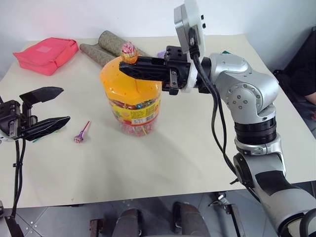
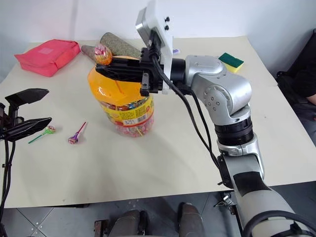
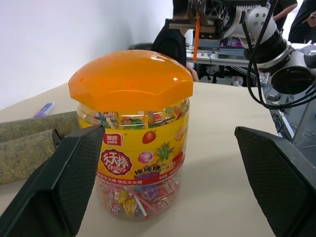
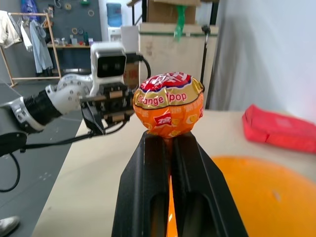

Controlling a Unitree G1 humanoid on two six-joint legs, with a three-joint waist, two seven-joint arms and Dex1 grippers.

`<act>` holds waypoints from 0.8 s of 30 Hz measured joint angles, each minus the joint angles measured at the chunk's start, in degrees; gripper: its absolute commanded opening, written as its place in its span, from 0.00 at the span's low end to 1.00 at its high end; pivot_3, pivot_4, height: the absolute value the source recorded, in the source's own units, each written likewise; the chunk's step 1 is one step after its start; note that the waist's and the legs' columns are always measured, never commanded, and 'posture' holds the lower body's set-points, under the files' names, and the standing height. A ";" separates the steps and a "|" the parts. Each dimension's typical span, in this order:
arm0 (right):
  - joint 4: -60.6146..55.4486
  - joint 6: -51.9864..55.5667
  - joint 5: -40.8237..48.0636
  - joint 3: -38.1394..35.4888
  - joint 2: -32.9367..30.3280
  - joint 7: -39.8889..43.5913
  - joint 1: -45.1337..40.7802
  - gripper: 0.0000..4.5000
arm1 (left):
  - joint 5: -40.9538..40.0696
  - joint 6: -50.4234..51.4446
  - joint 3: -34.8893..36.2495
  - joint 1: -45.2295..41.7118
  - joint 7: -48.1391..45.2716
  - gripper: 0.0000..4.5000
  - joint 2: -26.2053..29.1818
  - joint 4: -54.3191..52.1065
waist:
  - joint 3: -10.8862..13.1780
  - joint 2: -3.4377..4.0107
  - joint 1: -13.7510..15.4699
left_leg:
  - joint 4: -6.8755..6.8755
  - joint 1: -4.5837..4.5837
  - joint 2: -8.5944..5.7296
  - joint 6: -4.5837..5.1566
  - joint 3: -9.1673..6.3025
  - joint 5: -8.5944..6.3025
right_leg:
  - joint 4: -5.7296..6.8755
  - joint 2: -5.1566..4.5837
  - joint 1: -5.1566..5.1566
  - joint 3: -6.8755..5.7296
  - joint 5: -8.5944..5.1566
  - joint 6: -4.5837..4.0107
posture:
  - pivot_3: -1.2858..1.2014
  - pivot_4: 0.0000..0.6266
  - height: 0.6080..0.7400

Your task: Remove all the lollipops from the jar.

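Note:
The jar (image 1: 132, 106) stands mid-table, a clear tub with a yellow label and a domed orange lid (image 3: 131, 74). My right gripper (image 1: 126, 66) reaches in level over the lid, shut on the orange-red lollipop (image 4: 169, 109), whose wrapped head sits above the fingertips. Its stick (image 3: 196, 37) hangs down toward the lid; I cannot tell if its end is clear of the lid. A purple lollipop (image 1: 79, 138) lies on the table left of the jar, and a green lollipop (image 2: 49, 130) lies further left. My left gripper (image 1: 64, 104) hovers open at the left, pointing at the jar.
A pink pouch (image 1: 47, 53) lies at the back left. Two grey-brown rolled cylinders (image 1: 106, 47) lie behind the jar, with a purple marker (image 3: 44, 108) near them. A yellow-green sponge (image 2: 231, 61) sits at the back right. The table's front edge (image 1: 148, 197) is close.

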 measured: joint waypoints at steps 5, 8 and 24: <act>5.42 -2.05 -2.02 -1.41 -0.22 -0.57 -4.67 0.00 | -1.09 0.05 -0.04 0.10 0.34 1.00 -0.40 -1.13 | 0.00 0.00 -0.16 | 0.00 -0.02 -0.01 0.00 -0.01 0.00 | 0.00 -0.01 0.00 0.00 0.00 0.00 | 0.52 0.24 1.00; 6.82 -1.15 -3.03 -3.69 -5.23 -1.06 -5.28 0.00 | -1.92 0.59 0.07 1.12 0.31 1.00 -0.43 -1.61 | -0.01 -0.02 0.34 | 0.00 -0.05 -0.04 0.00 -0.07 0.00 | 0.00 -0.04 0.02 0.00 0.00 0.00 | 0.52 0.24 1.00; -6.86 24.23 -3.68 -7.57 -31.33 -7.04 24.63 0.00 | -2.09 1.37 1.01 4.08 0.36 1.00 -0.41 -1.76 | -0.01 -0.03 0.50 | -0.01 -0.07 -0.02 0.01 0.07 0.00 | -0.08 -0.06 -0.01 0.04 0.00 0.00 | 0.52 0.24 1.00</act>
